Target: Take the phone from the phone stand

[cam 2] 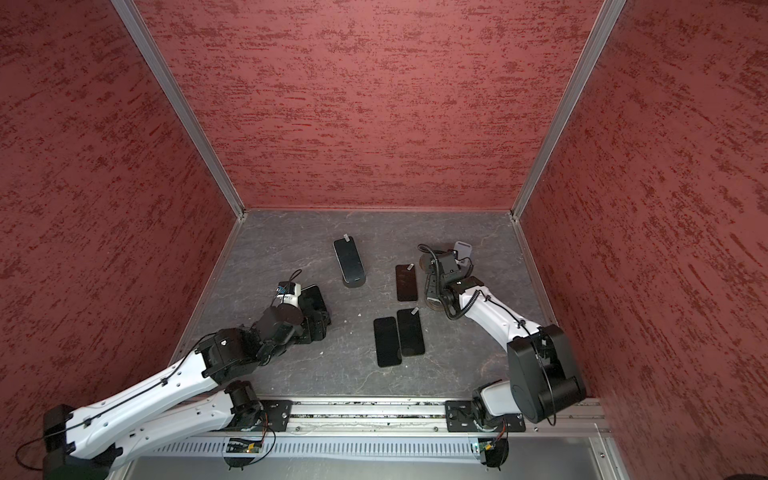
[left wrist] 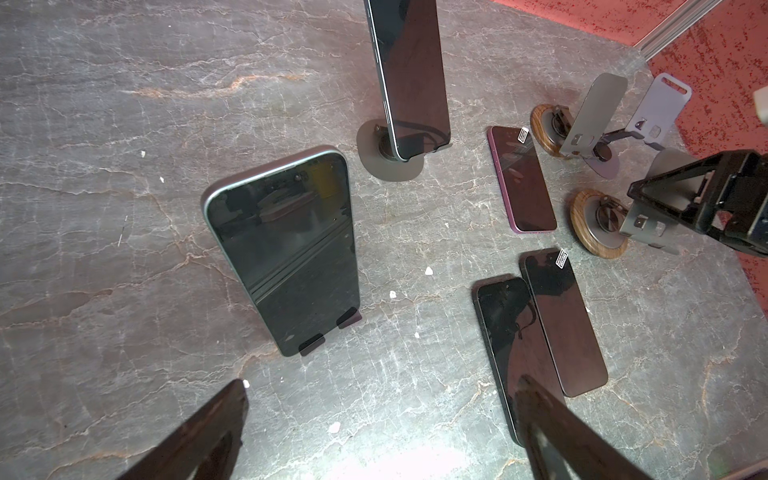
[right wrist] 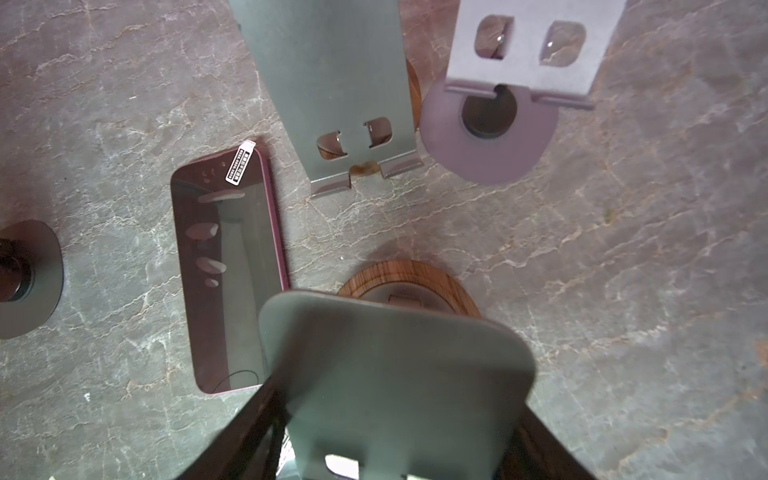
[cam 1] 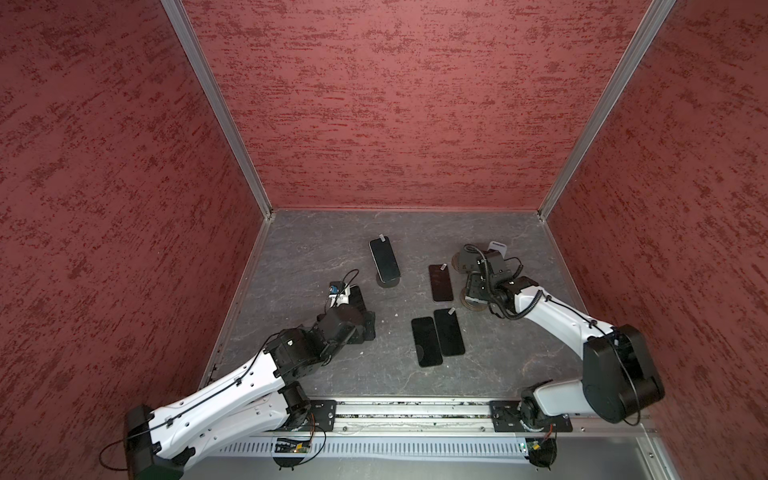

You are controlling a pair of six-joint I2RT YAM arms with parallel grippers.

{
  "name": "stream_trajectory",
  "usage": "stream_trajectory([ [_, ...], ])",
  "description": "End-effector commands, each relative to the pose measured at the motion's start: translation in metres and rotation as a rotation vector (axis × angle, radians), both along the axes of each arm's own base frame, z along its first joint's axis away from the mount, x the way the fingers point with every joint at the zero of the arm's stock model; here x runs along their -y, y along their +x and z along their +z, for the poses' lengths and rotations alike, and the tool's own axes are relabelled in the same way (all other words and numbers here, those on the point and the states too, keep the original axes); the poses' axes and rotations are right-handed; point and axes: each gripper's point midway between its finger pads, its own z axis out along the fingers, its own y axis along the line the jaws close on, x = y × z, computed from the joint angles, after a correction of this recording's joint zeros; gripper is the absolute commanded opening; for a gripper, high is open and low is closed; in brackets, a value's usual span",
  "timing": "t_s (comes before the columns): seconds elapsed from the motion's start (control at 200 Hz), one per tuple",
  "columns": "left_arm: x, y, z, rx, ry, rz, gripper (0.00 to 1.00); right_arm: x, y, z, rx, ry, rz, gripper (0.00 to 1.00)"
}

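Observation:
A dark phone (left wrist: 282, 249) leans upright on a phone stand whose two hooks (left wrist: 311, 344) hold its lower edge. My left gripper (left wrist: 382, 384) hangs open in front of it, with its fingers (left wrist: 224, 415) apart and touching nothing. In both top views this phone (cam 1: 358, 296) (cam 2: 313, 295) is mostly hidden behind my left gripper (cam 1: 365, 330). A second phone (cam 1: 384, 259) (left wrist: 411, 75) stands on a stand with a grey round base (left wrist: 386, 166). My right gripper (right wrist: 399, 395) (cam 1: 473, 291) is shut on the grey plate (right wrist: 395, 365) of an empty wood-based stand.
A purple-edged phone (cam 1: 441, 282) (right wrist: 228, 270) and two black phones (cam 1: 426, 340) (cam 1: 449, 331) lie flat mid-table. Two more empty stands (right wrist: 332, 91) (right wrist: 528, 45) stand at the back right. Red walls enclose the table on three sides.

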Motion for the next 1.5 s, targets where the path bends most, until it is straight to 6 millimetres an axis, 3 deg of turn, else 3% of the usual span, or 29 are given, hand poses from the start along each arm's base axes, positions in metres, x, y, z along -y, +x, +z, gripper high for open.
stream_trajectory([
  [0.0, 0.000, 0.003, 0.009, 0.011, -0.026, 0.016, 1.00, 0.001, 0.013, 0.003, 0.049, 0.009, -0.011, 0.63],
  [0.306, 0.000, 0.003, 0.005, 0.006, -0.019, 0.017, 1.00, 0.001, 0.011, -0.013, -0.007, -0.002, -0.009, 0.67],
  [0.621, -0.001, 0.002, 0.002, 0.002, -0.024, 0.017, 1.00, 0.001, 0.013, 0.002, 0.016, 0.008, -0.016, 0.91],
  [0.676, -0.001, 0.001, 0.002, 0.001, -0.024, 0.017, 1.00, 0.002, 0.013, 0.015, 0.049, 0.014, -0.020, 0.98],
  [1.217, -0.004, -0.001, 0.000, -0.002, -0.040, 0.026, 1.00, 0.015, 0.000, 0.055, 0.119, 0.004, -0.061, 0.99],
  [1.498, -0.001, 0.000, 0.000, -0.006, -0.043, 0.020, 1.00, 0.007, -0.010, 0.079, 0.161, 0.031, -0.049, 0.99],
])
